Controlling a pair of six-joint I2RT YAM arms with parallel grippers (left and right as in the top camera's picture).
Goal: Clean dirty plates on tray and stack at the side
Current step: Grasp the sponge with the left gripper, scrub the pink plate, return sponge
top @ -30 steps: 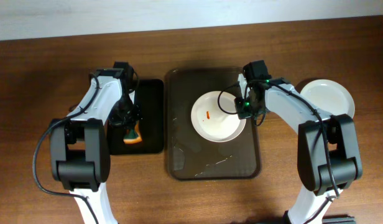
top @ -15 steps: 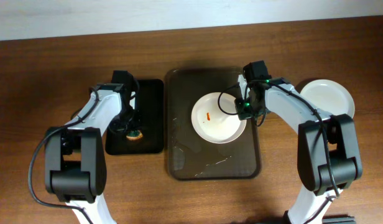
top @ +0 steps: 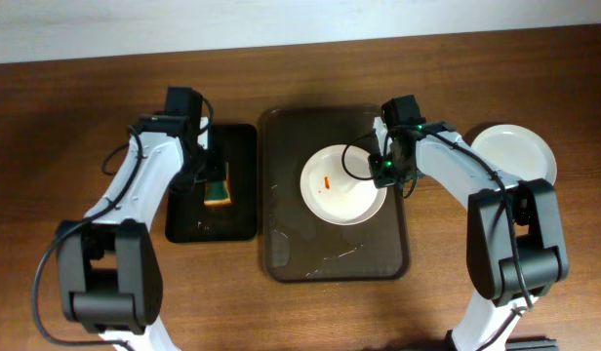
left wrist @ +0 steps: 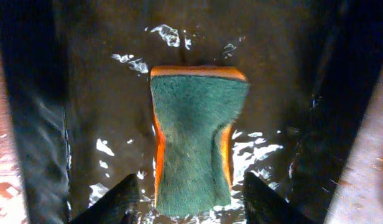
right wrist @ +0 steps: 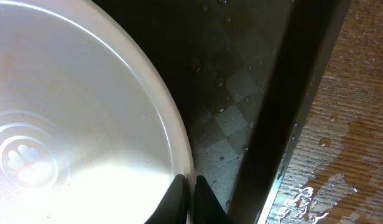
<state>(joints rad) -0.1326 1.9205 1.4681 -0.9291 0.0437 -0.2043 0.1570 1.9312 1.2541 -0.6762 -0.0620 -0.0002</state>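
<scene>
A white plate point(top: 341, 183) with a small orange smear point(top: 326, 180) lies in the dark brown tray point(top: 281, 244). My right gripper point(top: 386, 174) is shut on that plate's right rim point(right wrist: 179, 149), one finger inside and one outside point(right wrist: 188, 186). A second white plate point(top: 515, 154) rests on the table at the far right. A green and orange sponge point(left wrist: 194, 149) lies flat on the wet black tray point(top: 237, 219). My left gripper point(left wrist: 191, 190) is open over the sponge point(top: 217, 187), its fingers point(left wrist: 126, 196) standing clear on either side.
Water drops glisten on the brown tray's floor point(top: 330, 255) and on the wood point(right wrist: 341, 162) beside its right rim. The black tray sits just left of the brown one. A pale wall runs along the table's far edge.
My left gripper has moved toward the back of the black tray and opened over the sponge, which lies flat there. The right gripper and its plate have not moved.
</scene>
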